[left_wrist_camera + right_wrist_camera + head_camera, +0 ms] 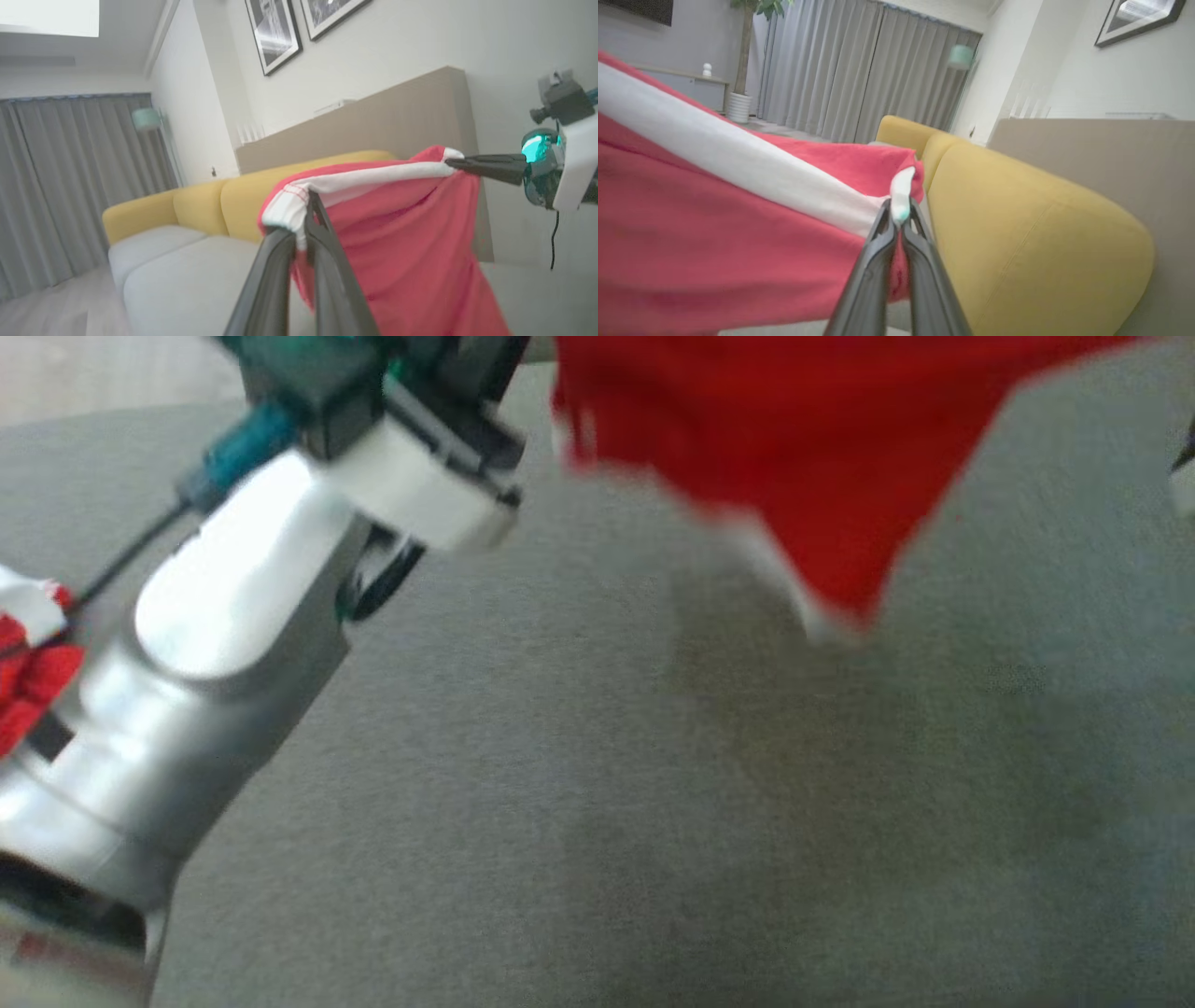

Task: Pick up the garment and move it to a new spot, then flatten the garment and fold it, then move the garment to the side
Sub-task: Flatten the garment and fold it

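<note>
The garment (794, 448) is red with a white band and hangs in the air, its lower corner dangling above the grey surface (653, 821). In the left wrist view my left gripper (303, 219) is shut on one end of the white band, with the garment (402, 242) draped down to its right. My right gripper (451, 162) pinches the band's other end there, so the band is stretched between the two. Seen from the right wrist, my right gripper (900, 217) is shut on the white edge of the garment (714, 224). My left forearm (233, 616) crosses the head view's left side.
A yellow sofa (196, 205) with grey seat cushions (187, 280) stands against a beige wall panel (383, 112). Grey curtains (70, 186) hang beyond it, and framed pictures (275, 32) are on the wall. A potted plant (742, 56) stands by the curtains.
</note>
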